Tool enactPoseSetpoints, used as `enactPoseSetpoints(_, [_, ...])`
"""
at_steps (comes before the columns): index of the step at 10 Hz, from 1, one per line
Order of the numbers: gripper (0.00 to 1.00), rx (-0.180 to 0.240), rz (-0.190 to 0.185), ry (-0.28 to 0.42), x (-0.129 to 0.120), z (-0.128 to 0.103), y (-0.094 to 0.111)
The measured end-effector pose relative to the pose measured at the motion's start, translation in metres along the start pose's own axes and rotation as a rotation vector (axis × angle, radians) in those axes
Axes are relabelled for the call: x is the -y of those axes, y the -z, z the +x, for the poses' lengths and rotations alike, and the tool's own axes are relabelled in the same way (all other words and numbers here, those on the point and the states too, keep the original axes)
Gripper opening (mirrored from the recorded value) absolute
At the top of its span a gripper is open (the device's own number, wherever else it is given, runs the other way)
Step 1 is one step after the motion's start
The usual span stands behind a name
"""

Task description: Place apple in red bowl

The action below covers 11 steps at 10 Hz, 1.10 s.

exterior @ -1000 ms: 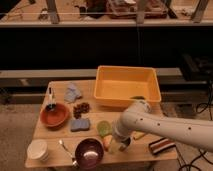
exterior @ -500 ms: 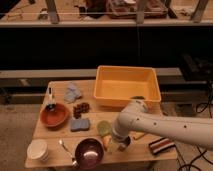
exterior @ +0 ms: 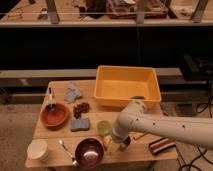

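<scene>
While low, end effector (exterior: 116, 145) beside apple (exterior: 106, 143)

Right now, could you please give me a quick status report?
Gripper low beside the apple. Apple not yet in red bowl. Blue sponge lies between them.

The pincer (exterior: 115, 144) seems lower, beside the apple (exterior: 106, 142).

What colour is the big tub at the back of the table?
Yellow-orange tub, in the camera view. The end effector sits near the table's front edge.
</scene>
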Motion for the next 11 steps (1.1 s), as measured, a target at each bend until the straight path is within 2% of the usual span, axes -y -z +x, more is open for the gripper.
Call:
enactPoseSetpoints(3, [0.8, -0.006, -0.006, -0.003, 0.0, -0.001, -0.006])
enactPoseSetpoints(9, [0.8, 0.016, -0.02, -0.015, 0.001, 0.001, -0.017])
enactPoseSetpoints(11, [0.8, 0.029, -0.001, -0.017, 0.002, 0.002, -0.012])
